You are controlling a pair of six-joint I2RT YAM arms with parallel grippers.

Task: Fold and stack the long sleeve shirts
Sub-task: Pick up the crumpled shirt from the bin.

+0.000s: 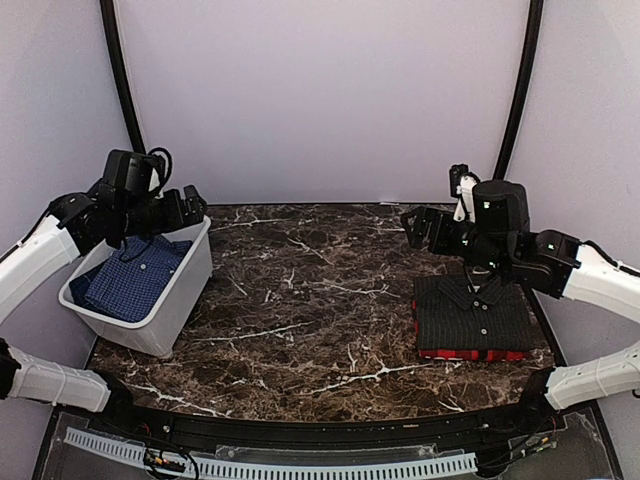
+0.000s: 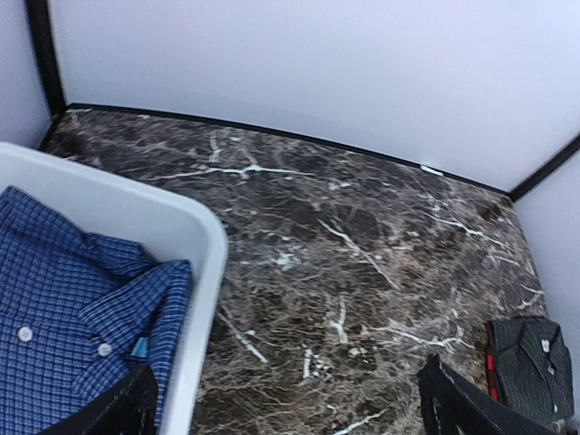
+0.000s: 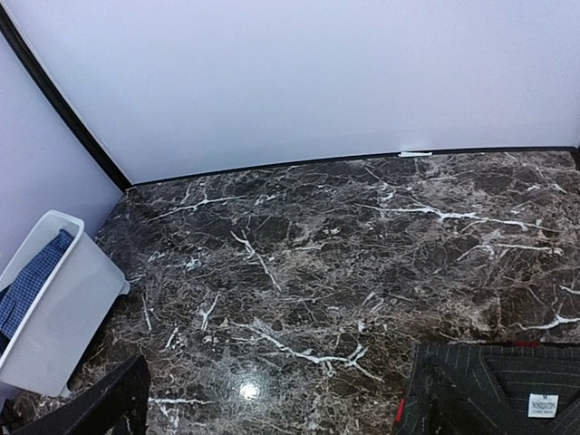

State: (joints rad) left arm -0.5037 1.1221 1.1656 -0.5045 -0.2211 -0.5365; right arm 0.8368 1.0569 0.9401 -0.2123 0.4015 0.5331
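Left gripper (image 1: 195, 208) hangs over the far end of the white plastic bin (image 1: 178, 318), jaws spread wide, nothing held. In the left wrist view its fingers (image 2: 122, 408) sit far apart with only bin and table between them.

Blue-and-white check shirt (image 1: 135, 275) lies crumpled in the bin. Collar at the far end, body running back toward the near-left, long axis along the bin.

Right gripper (image 1: 412, 228) is over bare marble table (image 1: 310, 290), just far-left of the stack, jaws fully apart and empty.

Black pinstripe shirt (image 1: 475, 315) is folded flat at the table's right side. Collar toward the back wall, button placket running far to near, fold wider left-right. It sits on top of the red-and-black plaid shirt (image 1: 470, 354), of which only a red edge shows along the near side.
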